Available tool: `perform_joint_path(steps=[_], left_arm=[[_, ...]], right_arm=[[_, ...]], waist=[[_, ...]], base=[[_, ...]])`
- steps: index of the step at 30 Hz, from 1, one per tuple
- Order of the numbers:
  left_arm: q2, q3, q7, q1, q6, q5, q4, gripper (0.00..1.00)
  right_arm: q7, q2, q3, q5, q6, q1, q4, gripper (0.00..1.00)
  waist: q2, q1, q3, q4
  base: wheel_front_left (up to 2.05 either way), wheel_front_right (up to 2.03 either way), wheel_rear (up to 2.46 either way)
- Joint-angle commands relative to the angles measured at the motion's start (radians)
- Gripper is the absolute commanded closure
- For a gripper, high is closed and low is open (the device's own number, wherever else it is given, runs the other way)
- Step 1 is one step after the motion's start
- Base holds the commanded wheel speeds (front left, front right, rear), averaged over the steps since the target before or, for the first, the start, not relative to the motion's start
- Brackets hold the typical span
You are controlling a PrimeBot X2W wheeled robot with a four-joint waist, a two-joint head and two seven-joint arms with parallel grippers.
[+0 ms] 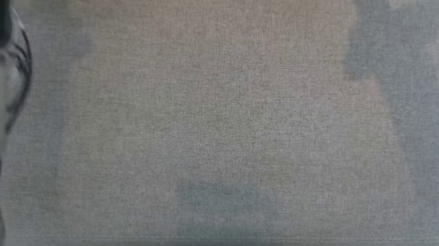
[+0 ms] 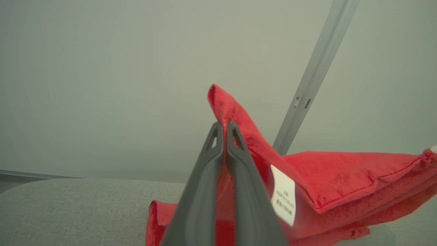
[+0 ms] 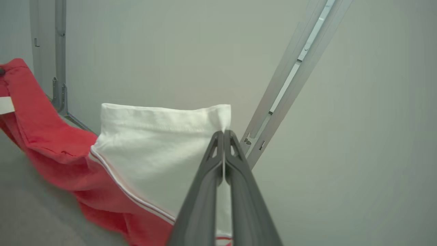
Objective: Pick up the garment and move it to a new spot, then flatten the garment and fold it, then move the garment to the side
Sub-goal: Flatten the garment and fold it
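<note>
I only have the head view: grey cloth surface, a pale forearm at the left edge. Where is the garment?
Observer: The left wrist view shows the left gripper shut on a red edge of the garment.
Operator: And the other arm?
Observer: The right gripper is shut on the garment's white top hem.
Operator: Is it fully lifted?
Observer: No. In the left wrist view its lower red folds seem to rest on the grey surface.

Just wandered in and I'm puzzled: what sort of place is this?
Probably a test booth or lab, not a home: bare pale walls, metal rails running up them, and a grey cloth-covered surface under a red and white garment.
</note>
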Motion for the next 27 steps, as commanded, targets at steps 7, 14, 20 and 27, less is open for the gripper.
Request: perform_joint_path(steps=[7, 14, 20, 27], left_arm=[[-0.019, -0.039, 0.040, 0.279, 0.057, 0.005, -0.105, 1.00], [-0.042, -0.080, 0.076, 0.499, 0.103, -0.002, -0.141, 1.00], [-0.056, -0.103, 0.118, 0.634, 0.142, -0.016, -0.151, 1.00], [-0.045, -0.128, 0.096, 0.752, 0.139, -0.002, -0.168, 1.00]], right_arm=[[0.122, -0.126, -0.045, 0.097, -0.002, 0.313, -0.219, 1.00], [0.196, -0.174, -0.101, 0.134, -0.002, 0.617, -0.344, 1.00], [0.241, -0.172, -0.153, 0.139, -0.002, 0.829, -0.394, 1.00], [0.312, -0.170, -0.172, 0.199, -0.002, 1.016, -0.429, 1.00]], waist=[[0.0000, 0.0001, -0.145, 0.028], [0.0000, 0.0001, -0.254, 0.044], [0.0000, 0.0001, -0.315, 0.056], [0.0000, 0.0001, -0.356, 0.055]], base=[[0.00, 0.00, 0.00], [0.00, 0.00, 0.00], [0.00, 0.00, 0.00], [0.00, 0.00, 0.00]])
